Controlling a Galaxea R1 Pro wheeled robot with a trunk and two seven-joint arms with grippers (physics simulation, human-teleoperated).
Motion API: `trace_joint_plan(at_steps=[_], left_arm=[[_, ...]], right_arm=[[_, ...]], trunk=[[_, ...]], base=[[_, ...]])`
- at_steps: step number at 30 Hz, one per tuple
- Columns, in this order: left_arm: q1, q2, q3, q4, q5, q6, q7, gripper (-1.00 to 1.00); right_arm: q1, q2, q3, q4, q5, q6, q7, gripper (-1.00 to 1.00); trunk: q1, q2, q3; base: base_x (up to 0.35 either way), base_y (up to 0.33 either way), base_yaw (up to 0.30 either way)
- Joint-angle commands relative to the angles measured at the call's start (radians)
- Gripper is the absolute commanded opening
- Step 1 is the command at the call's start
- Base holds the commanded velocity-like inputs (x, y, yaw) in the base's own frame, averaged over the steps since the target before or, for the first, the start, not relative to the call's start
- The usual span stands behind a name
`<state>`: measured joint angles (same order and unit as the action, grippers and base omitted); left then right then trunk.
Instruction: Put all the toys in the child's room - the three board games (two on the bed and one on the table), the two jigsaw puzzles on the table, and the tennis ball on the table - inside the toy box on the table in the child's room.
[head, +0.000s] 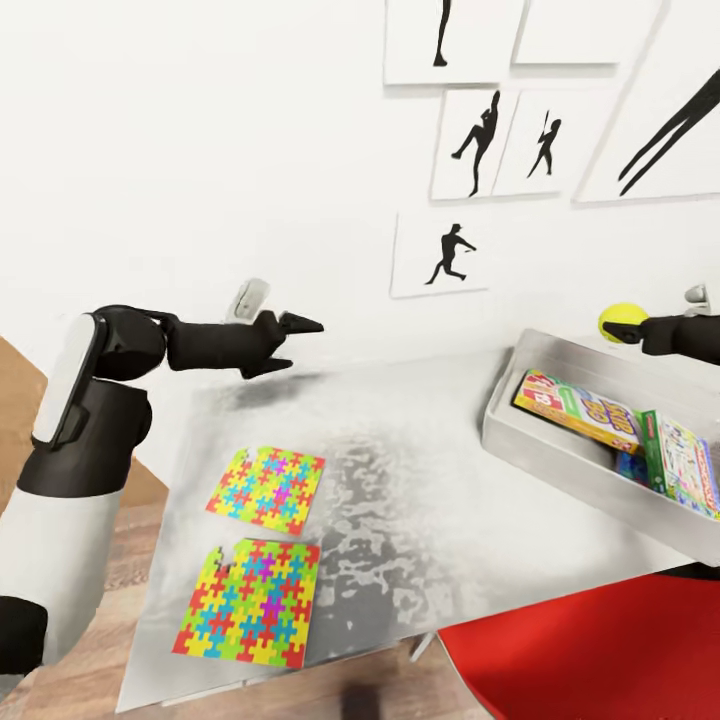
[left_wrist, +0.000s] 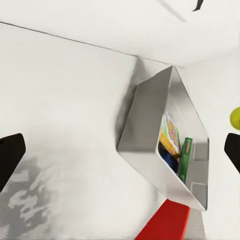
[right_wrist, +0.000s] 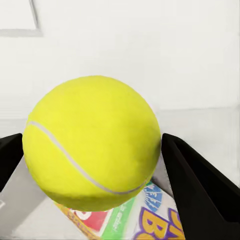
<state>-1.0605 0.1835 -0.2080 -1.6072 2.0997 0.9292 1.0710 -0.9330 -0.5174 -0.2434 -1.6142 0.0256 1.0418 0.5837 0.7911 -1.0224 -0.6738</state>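
The tennis ball (head: 621, 320) is pinched between the right fingers (right_wrist: 197, 190), held above the toy box's (head: 560, 455) far rim at the desk's (head: 420, 500) right end. Inside lie board games (head: 577, 408), partly cut off by the picture's edge. White walls carry black silhouette pictures (head: 452, 253). Two jigsaw puzzles (head: 267, 489) lie near the desk's left edge. The left fingers (head: 290, 330), spread and empty, hover over the far left. A red chair (head: 600, 650) stands at the front.

Counter layout as I saw it

Two jigsaw puzzles (head: 266, 486) lay at my left on the counter (head: 420, 520); the toy box (head: 560, 440) sat right, board games (head: 580, 410) inside, the tennis ball (head: 622, 322) above its back rim.
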Motion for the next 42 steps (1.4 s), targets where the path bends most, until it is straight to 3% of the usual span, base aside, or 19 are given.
trace_joint_plan(at_steps=[1, 3, 5, 9, 19, 21, 24, 30, 34, 42], left_arm=[[-0.002, -0.036, -0.012, -0.001, 0.005, -0.008, 0.063, 1.00], [0.000, -0.071, -0.022, 0.000, -0.008, -0.015, 0.115, 1.00], [0.009, -0.088, -0.027, 0.001, -0.028, -0.019, 0.141, 1.00], [0.022, -0.102, -0.032, 0.001, -0.055, -0.019, 0.163, 1.00], [0.015, -0.118, -0.031, 0.001, -0.050, -0.019, 0.170, 1.00], [0.015, -0.122, -0.031, 0.001, -0.049, -0.019, 0.171, 1.00], [0.014, -0.124, -0.031, 0.001, -0.049, -0.020, 0.171, 1.00], [0.013, -0.124, -0.029, 0.000, -0.049, -0.019, 0.174, 1.00], [0.014, -0.122, -0.026, 0.001, -0.047, -0.018, 0.174, 1.00], [0.016, -0.121, -0.024, 0.002, -0.047, -0.018, 0.175, 1.00]], right_arm=[[0.008, 0.002, -0.007, 0.000, 0.002, 0.005, 0.003, -1.00], [0.033, 0.004, -0.013, 0.001, 0.000, 0.005, 0.004, -1.00], [0.065, 0.004, -0.030, 0.001, -0.001, 0.005, 0.004, -1.00], [0.097, 0.004, -0.084, 0.001, 0.000, 0.005, 0.005, -1.00], [0.154, 0.021, -0.093, 0.002, 0.003, 0.005, 0.004, -1.00], [0.160, 0.028, -0.078, 0.003, 0.003, 0.005, 0.004, -1.00], [0.164, 0.052, -0.024, 0.003, 0.006, 0.005, 0.004, -1.00], [0.166, 0.074, 0.058, 0.014, 0.035, 0.005, -0.005, -1.00], [0.166, 0.106, 0.130, 0.042, 0.046, 0.005, -0.007, -1.00], [0.168, 0.115, 0.147, 0.086, 0.049, 0.005, -0.007, -1.00]], trunk=[[0.000, -0.001, 0.001], [0.000, -0.001, 0.004], [0.000, -0.001, 0.007], [0.000, -0.001, 0.013], [0.000, -0.001, 0.029], [0.000, -0.001, 0.032], [0.000, -0.001, 0.037], [0.000, -0.001, 0.040], [0.000, -0.001, 0.040], [0.000, -0.001, 0.040]], base=[[0.000, 0.000, -0.128], [0.000, 0.000, -0.128], [0.000, 0.000, -0.128], [0.000, 0.000, -0.128], [0.000, 0.000, -0.128], [0.000, 0.000, -0.123], [0.000, 0.000, -0.108], [0.000, 0.000, -0.035], [0.000, 0.000, -0.005], [0.000, 0.000, 0.000]])
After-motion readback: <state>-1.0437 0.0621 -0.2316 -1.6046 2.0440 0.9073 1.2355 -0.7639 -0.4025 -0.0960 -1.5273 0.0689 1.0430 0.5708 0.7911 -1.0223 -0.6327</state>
